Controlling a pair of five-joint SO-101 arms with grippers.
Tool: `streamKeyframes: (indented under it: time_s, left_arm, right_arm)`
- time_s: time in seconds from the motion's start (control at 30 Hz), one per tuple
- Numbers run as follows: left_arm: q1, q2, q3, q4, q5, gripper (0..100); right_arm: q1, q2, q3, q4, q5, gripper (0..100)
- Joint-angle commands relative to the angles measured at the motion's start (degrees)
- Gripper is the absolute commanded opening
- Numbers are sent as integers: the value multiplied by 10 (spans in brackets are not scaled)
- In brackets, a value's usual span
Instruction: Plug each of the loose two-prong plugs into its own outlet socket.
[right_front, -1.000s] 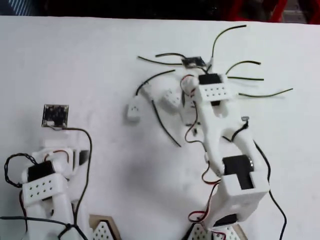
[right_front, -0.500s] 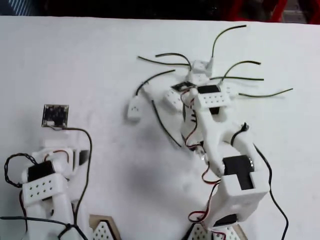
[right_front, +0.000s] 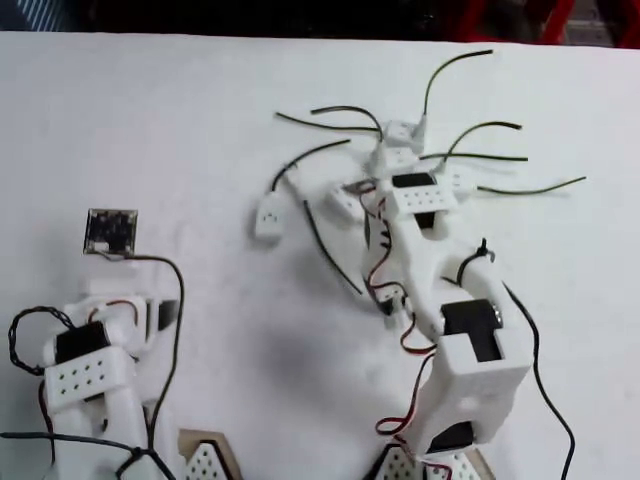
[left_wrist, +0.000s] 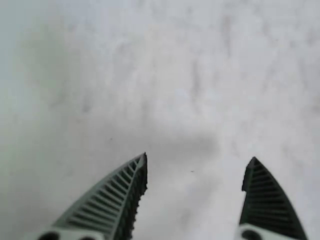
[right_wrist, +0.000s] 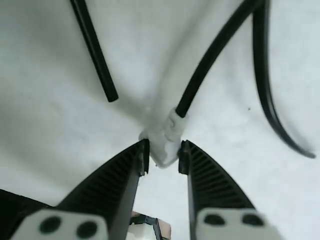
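My right gripper (right_wrist: 163, 150) has its two ribbed fingers closed on the end of a small white plug (right_wrist: 162, 137) with a black cord, just above the white table. In the high view the right arm's wrist (right_front: 420, 192) sits over the cluster of white plug and socket pieces (right_front: 398, 132) at the table's far middle. More white pieces lie to its left (right_front: 268, 218) and beside it (right_front: 345, 197). My left gripper (left_wrist: 199, 160) hangs open over bare table, holding nothing. The left arm (right_front: 90, 365) is at the near left.
Several loose black cords (right_front: 500, 158) fan out around the cluster at the far right. One cord (right_front: 330, 250) runs diagonally across the middle. The left arm's black cable (right_front: 175, 300) loops beside it. The table's dark far edge (right_front: 300, 20) is close behind the plugs.
The right arm has drawn back from the far side of the cluster toward the near edge, uncovering two white pieces there. The left arm has not moved.
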Motion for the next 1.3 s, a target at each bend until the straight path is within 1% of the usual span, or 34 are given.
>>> streamKeyframes:
  time_s: [0.0, 0.07, 0.2, 0.3, 0.5, 0.8, 1.13, 1.27]
  left_arm:
    - [-5, -12, -1, -11, -4, 305]
    - [-5, -12, -1, -11, -4, 305]
    - [-5, -12, -1, -11, -4, 305]
    - [-5, -12, -1, -11, -4, 305]
    - [-5, -12, -1, -11, -4, 305]
    - [-5, -12, -1, -11, -4, 305]
    - [-5, -12, -1, -11, -4, 305]
    - [-5, -12, -1, -11, -4, 305]
  right_arm:
    - [4, 0, -21, 6, 3, 98]
    - [4, 1, -21, 6, 3, 89]
    - [4, 1, -21, 2, 2, 30]
    - [4, 1, -21, 2, 2, 21]
    - [0, 1, -21, 2, 2, 19]
    - [-49, 2, -21, 5, 1, 19]
    - [-54, 4, -18, 6, 1, 17]
    - [-59, 35, -22, 5, 1, 17]
